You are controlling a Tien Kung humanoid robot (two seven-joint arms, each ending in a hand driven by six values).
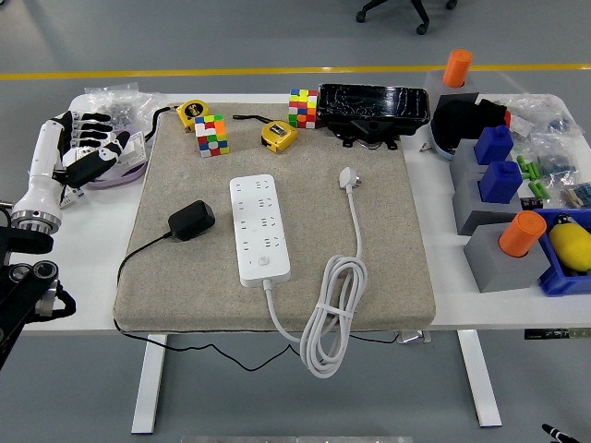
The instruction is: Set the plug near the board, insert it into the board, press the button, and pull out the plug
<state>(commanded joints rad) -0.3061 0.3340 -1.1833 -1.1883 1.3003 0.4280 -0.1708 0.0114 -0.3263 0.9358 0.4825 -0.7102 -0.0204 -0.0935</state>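
A white power strip (258,229) lies at the centre of a beige mat (277,221) on the white tabletop (434,231). The black plug (191,221) rests on the mat just left of the strip, apart from it, its thin cable trailing off the mat's left edge. The strip's own white cord (337,295) coils to its right. Well left of the strip, at the tabletop's left edge, the robot's left hand (88,152) hovers, fingers (92,134) loosely spread, holding nothing.

White power strip (259,229), black plug (191,221), beige mat (369,277), multicoloured cubes (211,135).
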